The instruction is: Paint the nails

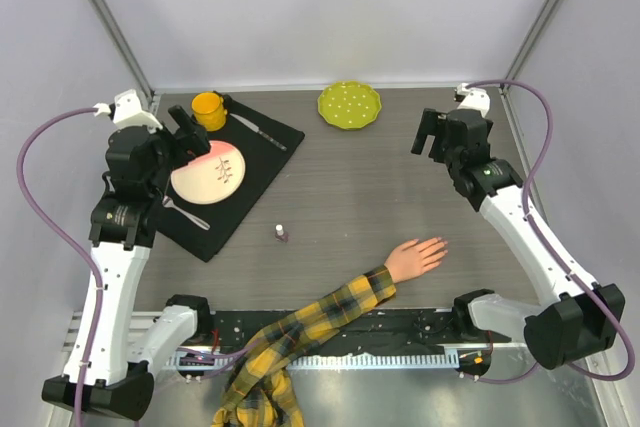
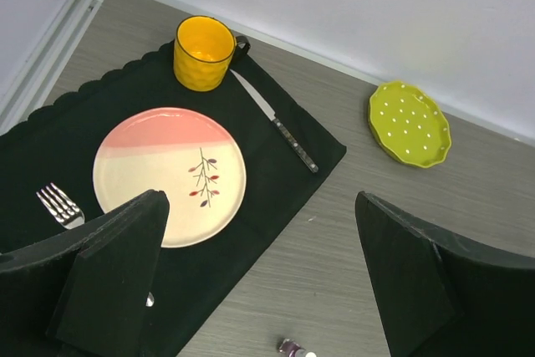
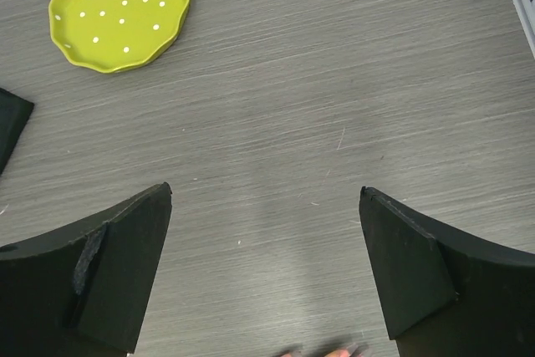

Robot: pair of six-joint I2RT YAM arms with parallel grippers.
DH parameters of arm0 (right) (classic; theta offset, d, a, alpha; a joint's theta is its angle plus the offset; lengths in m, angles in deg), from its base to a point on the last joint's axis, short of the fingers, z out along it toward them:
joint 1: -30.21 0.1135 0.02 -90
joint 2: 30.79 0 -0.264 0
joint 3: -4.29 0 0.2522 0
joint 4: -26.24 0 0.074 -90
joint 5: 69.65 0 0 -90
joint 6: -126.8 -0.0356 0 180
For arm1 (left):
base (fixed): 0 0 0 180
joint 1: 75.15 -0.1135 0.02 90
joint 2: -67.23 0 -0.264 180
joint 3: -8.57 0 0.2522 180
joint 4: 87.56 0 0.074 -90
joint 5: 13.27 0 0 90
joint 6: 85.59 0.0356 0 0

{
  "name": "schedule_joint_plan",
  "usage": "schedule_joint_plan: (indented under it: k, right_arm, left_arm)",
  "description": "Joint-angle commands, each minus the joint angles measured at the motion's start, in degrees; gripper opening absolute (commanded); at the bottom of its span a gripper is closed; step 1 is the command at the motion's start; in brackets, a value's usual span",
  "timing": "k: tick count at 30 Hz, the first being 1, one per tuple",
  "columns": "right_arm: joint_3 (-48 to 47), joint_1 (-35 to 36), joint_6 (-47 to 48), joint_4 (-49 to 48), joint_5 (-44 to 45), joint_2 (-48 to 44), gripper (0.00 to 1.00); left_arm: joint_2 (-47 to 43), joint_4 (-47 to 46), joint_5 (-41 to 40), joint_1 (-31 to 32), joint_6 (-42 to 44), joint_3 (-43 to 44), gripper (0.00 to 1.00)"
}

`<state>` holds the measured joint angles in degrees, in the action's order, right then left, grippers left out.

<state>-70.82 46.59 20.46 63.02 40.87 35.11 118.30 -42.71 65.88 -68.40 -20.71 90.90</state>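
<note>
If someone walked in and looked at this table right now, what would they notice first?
The pale pink mannequin hand in its yellow-and-black plaid sleeve stands out first, lying near the front edge, right of centre. Next comes the black placemat at the far left, set with a pink-and-cream round plate and a yellow cup. A lime-green dotted dish sits at the far middle.

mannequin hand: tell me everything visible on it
The mannequin hand is pale pink-beige, smooth and plastic-looking. It lies flat on the grey table near the front edge, with its fingers slightly spread and pointing right and a little away from the arm bases. Its wrist disappears into a yellow-and-black plaid sleeve that trails off the near edge. The nails are too small to judge. Nothing else touches it.
</note>
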Motion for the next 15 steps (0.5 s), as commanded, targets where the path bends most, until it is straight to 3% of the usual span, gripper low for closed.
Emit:
schedule_joint_plan:
  k: [1, 15]
  right_arm:
    - [-3.34, 1.54, 1.48, 0.00, 0.76, 1.93, 1.00]
    - [-7.65, 29.66, 6.58, -8.08, -12.34, 20.21, 0.93]
  left_arm:
    - [-1.41, 0.63, -2.33, 0.20, -0.89, 0.42, 1.00]
    - [-5.54, 4.23, -8.56, 0.29, -3.36, -6.08, 1.00]
